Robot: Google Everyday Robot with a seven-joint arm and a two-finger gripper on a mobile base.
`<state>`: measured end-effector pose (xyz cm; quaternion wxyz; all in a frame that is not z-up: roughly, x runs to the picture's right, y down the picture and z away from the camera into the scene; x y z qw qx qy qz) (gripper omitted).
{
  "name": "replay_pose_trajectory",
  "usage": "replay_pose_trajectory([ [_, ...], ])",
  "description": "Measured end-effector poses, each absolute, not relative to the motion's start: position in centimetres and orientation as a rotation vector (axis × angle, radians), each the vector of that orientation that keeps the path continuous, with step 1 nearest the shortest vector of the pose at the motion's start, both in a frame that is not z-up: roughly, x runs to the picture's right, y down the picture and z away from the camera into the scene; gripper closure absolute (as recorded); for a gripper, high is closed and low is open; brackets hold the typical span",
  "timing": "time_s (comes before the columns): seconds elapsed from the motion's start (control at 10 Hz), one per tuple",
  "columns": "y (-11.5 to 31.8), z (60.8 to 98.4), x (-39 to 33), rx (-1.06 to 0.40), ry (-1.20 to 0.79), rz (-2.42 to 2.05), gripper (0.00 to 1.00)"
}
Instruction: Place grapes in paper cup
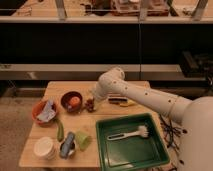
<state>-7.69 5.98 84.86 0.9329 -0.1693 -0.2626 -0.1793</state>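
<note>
We find the grapes (90, 105) lying on the table (54, 91), just right of the dark bowl (64, 98) that holds an orange (74, 101). The gripper (93, 96) sits right over them, at the end of the white arm reaching in from the right. Whether the claw is spread, pressed together or pinching the bunch we cannot tell, because the wrist hides it. The paper cup (44, 147) stands upright and well apart from the grapes, near the front left corner of the table.

We judge the bunch to be light and lumpy, with smooth round berries that could slip or pop loose under a hard squeeze. A gentle hold across the middle of the cluster seems safest to us. The stem would be firmer, but it is too small for us to make out here. The cup looks light too, so a careless drop might tip it.

We can read no brand, label or writing anywhere.
</note>
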Motion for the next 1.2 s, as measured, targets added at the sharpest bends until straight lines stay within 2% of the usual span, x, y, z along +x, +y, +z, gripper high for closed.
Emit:
replay_pose_trajectory([
  [0.5, 7.5, 87.9, -8.2, -0.348, -0.507, -0.414, 0.35],
  [1.2, 8.6, 90.0, -8.9, -0.357, -0.510, -0.434, 0.35],
])
